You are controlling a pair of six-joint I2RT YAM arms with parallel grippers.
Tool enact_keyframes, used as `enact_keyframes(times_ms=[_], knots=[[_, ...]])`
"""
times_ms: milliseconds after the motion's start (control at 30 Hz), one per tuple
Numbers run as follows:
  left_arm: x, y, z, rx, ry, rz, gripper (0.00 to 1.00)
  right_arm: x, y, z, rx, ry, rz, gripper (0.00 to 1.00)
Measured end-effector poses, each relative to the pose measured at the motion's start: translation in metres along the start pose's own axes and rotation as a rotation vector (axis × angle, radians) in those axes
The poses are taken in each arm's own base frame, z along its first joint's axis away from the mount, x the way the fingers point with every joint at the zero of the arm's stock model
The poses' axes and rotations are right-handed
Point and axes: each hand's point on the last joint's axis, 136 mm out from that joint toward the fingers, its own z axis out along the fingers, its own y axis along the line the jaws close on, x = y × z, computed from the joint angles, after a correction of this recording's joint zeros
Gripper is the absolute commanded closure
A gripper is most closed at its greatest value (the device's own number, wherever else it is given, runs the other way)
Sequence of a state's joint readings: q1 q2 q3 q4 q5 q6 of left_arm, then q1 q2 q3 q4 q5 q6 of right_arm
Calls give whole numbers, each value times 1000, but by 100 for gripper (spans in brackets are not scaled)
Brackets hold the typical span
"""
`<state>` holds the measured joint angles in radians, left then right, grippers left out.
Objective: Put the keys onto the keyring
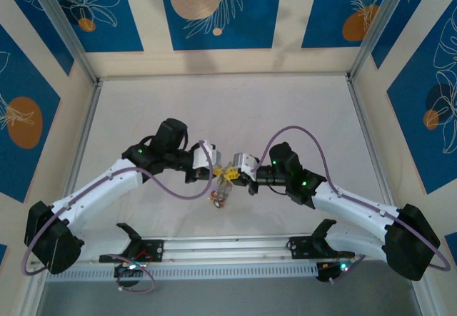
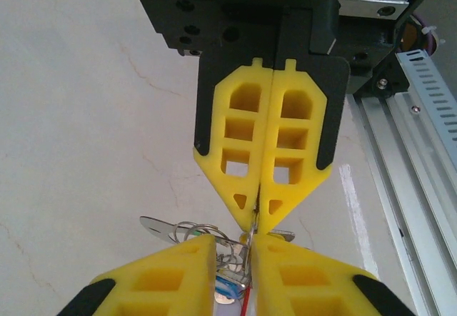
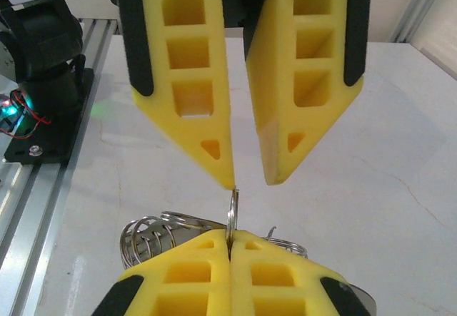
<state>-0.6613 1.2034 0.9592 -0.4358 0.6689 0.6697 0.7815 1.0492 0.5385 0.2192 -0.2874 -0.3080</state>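
My two grippers meet tip to tip over the middle of the white table (image 1: 228, 109). My right gripper (image 3: 230, 236) is shut on the keyring (image 3: 233, 212), a thin metal ring seen edge-on that rises from between its fingers. The ring's top touches one fingertip (image 3: 230, 182) of my left gripper (image 3: 251, 180), whose jaws stand open with a clear gap. In the left wrist view, the left gripper (image 2: 232, 241) shows the keys (image 2: 228, 284) through its gap, with a blue tag and a red strip. The right gripper (image 2: 253, 223) pinches the ring there. The keys (image 1: 219, 198) hang below both grippers.
Coiled small rings (image 3: 143, 237) and a flat silver key (image 2: 161, 227) stick out beside the fingers. An aluminium rail (image 1: 228, 248) with black arm mounts runs along the near edge. Patterned walls (image 1: 214, 9) enclose the table on three sides.
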Motion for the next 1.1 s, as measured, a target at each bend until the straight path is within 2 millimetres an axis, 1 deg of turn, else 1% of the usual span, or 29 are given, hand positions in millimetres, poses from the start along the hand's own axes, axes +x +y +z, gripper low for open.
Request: enact_keyframes(times_ms=[200, 333, 467, 667, 900, 967, 1000, 1067, 1100], knots=[[9, -2, 6, 38, 36, 0, 80, 1, -1, 0, 5, 5, 2, 100], [13, -6, 7, 60, 50, -2, 83, 1, -1, 0, 6, 4, 3, 100], [13, -6, 7, 60, 53, 5, 83, 0, -2, 0, 8, 0, 4, 100], [13, 3, 5, 32, 91, 2, 85, -3, -3, -1, 8, -11, 19, 100], [16, 3, 5, 29, 104, -1, 84, -11, -6, 0, 13, -50, 25, 100], [16, 3, 5, 29, 104, 6, 83, -11, -6, 2, 8, -53, 27, 100], [16, 3, 4, 30, 104, 12, 84, -11, -6, 3, 7, -53, 28, 100], [16, 3, 4, 31, 104, 16, 88, -10, -6, 4, 2, -52, 30, 100], [16, 2, 4, 33, 103, 20, 89, -10, -6, 5, 3, -52, 30, 100]])
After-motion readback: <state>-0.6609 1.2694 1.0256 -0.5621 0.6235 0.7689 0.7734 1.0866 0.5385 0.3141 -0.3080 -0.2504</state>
